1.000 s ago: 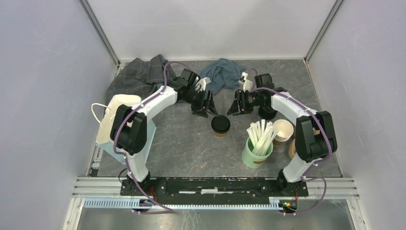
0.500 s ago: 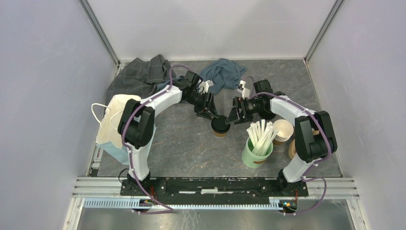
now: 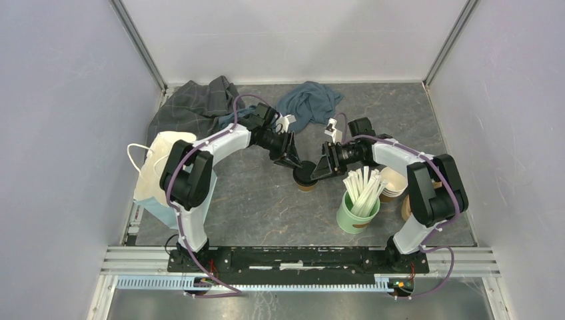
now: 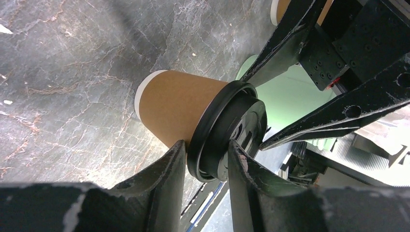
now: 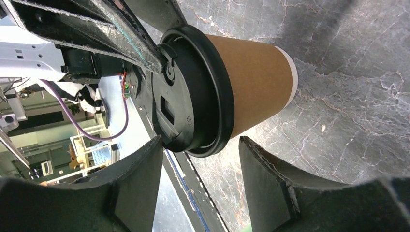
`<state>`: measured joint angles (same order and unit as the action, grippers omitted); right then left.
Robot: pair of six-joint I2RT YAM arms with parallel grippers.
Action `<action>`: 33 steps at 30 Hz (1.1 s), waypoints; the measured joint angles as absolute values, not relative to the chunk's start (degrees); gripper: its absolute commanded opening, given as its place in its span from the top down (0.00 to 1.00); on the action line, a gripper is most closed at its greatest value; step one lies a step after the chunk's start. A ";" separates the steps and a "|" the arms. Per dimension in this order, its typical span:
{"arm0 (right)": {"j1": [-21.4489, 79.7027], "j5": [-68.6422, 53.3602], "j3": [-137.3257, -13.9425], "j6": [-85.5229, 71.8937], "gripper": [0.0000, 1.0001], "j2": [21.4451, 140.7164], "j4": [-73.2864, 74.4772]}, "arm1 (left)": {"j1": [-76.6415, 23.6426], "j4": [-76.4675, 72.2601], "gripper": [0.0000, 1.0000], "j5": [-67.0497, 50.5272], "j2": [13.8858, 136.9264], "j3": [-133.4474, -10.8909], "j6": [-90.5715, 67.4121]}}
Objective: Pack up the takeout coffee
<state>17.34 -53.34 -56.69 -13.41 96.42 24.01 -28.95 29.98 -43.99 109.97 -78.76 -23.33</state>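
A takeout coffee [image 3: 306,175], a brown kraft cup with a black sip lid, stands upright mid-table. In the left wrist view, my left gripper [image 4: 205,154] pinches the lid's rim [image 4: 212,130]: one finger lies under the rim against the cup wall, the other on the lid's top. My right gripper [image 5: 200,159] straddles the same lid from the opposite side with its jaws open. One of its fingers is close to the lid's top and the other stands apart from the cup wall [image 5: 251,77]. From above, the two grippers [image 3: 293,160] [image 3: 321,167] meet over the cup.
A green cup of white wrapped straws stands just right of the coffee, with a stack of lidless cups [image 3: 394,181] beyond it. A white bag [image 3: 156,167] lies at the left, and a grey cloth [image 3: 193,107] and a blue cloth [image 3: 308,101] at the back.
Both grippers have come down and inward from either side onto the cup. The left jaws have narrowed onto the lid's rim. The right jaws widened, then narrowed somewhat.
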 measured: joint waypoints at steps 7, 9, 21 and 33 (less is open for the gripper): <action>16.23 -54.30 -54.04 -15.88 0.38 96.33 20.21 | -28.40 26.52 0.64 -43.86 107.72 -74.52 -25.08; 16.08 -54.24 -54.04 -16.21 0.39 96.51 19.73 | -28.03 24.97 0.64 -44.05 106.80 -72.62 -26.02; 16.29 -54.57 -53.98 -17.32 0.45 97.47 19.40 | -27.59 17.76 0.66 -44.34 104.09 -66.78 -27.44; 18.35 -50.70 -57.74 -17.19 0.46 97.65 23.57 | -27.38 16.43 0.57 -43.97 102.50 -64.93 -27.62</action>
